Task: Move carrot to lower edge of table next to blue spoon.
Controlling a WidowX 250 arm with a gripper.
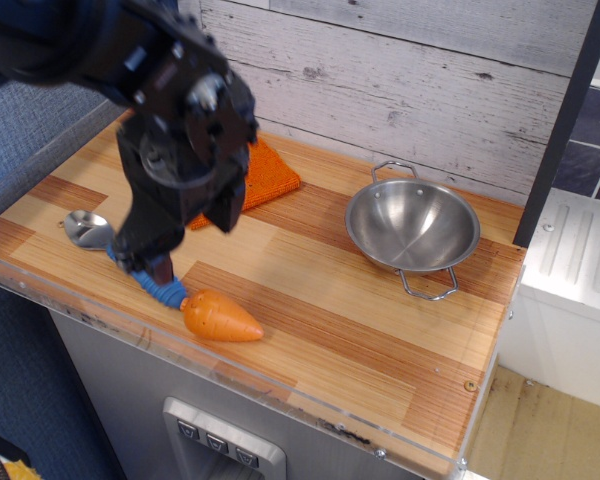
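The orange carrot (220, 317) lies on its side on the striped wooden table (360, 335), close to the front edge, tip pointing right. Its rounded top nearly touches the end of the blue spoon's handle (161, 288); the spoon's silver bowl (88, 229) shows at the left, and part of the handle is hidden behind my gripper. My gripper (185, 240) hangs above and left of the carrot, clear of it, with its jaws apart and nothing between them.
A steel two-handled bowl (412, 225) stands at the right. An orange woven cloth (265, 170) lies at the back by the plank wall, partly hidden by the arm. A clear plastic strip (280, 395) runs along the table's front edge.
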